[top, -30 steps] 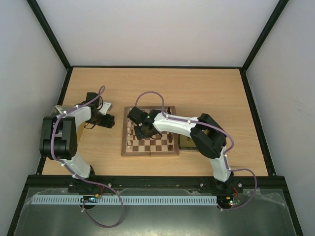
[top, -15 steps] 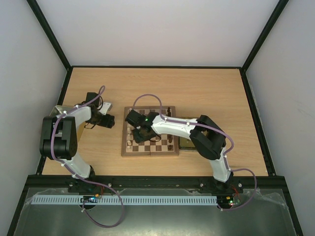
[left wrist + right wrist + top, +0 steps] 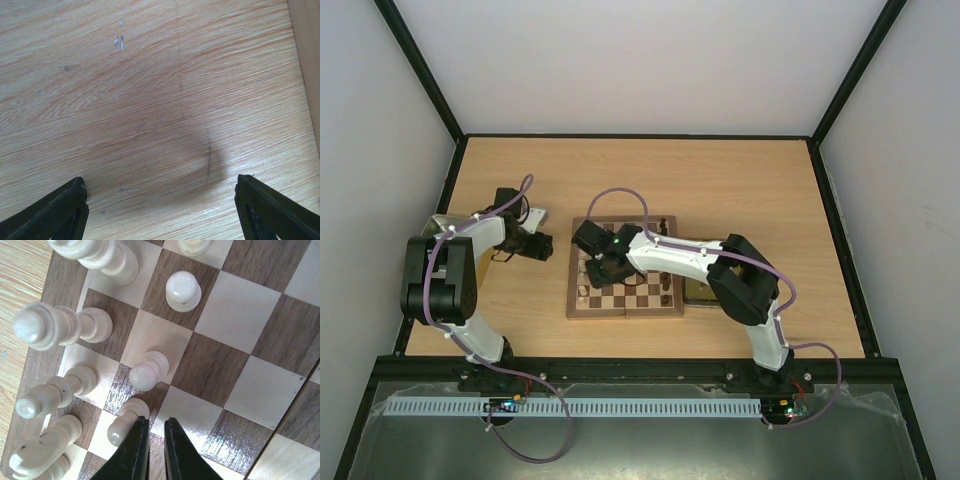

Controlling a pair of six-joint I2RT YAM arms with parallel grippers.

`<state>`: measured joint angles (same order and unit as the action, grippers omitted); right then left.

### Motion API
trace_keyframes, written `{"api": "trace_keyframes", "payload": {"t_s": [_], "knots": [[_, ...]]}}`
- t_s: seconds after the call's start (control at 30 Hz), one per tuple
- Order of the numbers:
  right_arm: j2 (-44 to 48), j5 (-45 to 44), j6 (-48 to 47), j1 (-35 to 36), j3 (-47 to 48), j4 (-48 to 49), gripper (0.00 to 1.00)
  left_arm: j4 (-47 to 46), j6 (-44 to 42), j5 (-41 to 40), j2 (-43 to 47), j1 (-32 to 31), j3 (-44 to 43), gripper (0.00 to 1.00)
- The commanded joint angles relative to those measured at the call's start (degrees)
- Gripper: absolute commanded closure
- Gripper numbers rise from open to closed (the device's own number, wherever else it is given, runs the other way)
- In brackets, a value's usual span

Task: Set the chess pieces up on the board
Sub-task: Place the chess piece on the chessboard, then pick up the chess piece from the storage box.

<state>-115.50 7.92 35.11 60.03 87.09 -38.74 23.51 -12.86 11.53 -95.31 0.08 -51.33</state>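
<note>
The right gripper (image 3: 154, 427) hangs over the board (image 3: 240, 310), jaws all but closed, apparently on nothing. A cream pawn (image 3: 124, 424) stands just left of them. The left gripper (image 3: 160, 182) gapes wide over the table (image 3: 150, 100).

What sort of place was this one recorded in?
Most likely a lab robot cell: a wooden tabletop boxed in by plain white walls and black framing, a left arm and right arm bolted at its near edge, one chessboard set out.
</note>
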Motion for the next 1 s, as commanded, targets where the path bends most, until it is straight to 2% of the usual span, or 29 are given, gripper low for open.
{"api": "trace_keyframes", "payload": {"t_s": [0.0, 0.4, 0.47, 0.63, 0.87, 0.97], "knots": [[-0.46, -1.05, -0.31, 0.31, 1.83, -2.21, 0.91, 1.03, -0.32, 0.13, 0.82, 0.45, 1.22, 0.20], [-1.10, -0.50, -0.09, 0.29, 1.77, -1.67, 0.91, 0.95, -0.37, 0.25, 0.75, 0.54, 1.23, 0.20], [-1.05, -2.34, -0.07, 0.23, 1.82, -2.17, 0.91, 0.93, -0.37, 0.20, 0.73, 0.54, 1.23, 0.20], [1.38, -7.72, 0.21, -0.77, 0.55, -3.69, 0.76, 0.93, -0.41, 0.23, 0.74, 0.54, 1.32, 0.20], [8.59, -14.62, 0.17, -3.95, -0.40, -6.90, 0.76, 1.01, -0.42, 0.32, 0.47, 0.54, 1.23, 0.20], [12.93, -17.40, 0.03, -8.04, -2.74, -8.35, 0.76, 1.06, -0.41, 0.49, 0.42, 0.54, 1.17, 0.20]]}}
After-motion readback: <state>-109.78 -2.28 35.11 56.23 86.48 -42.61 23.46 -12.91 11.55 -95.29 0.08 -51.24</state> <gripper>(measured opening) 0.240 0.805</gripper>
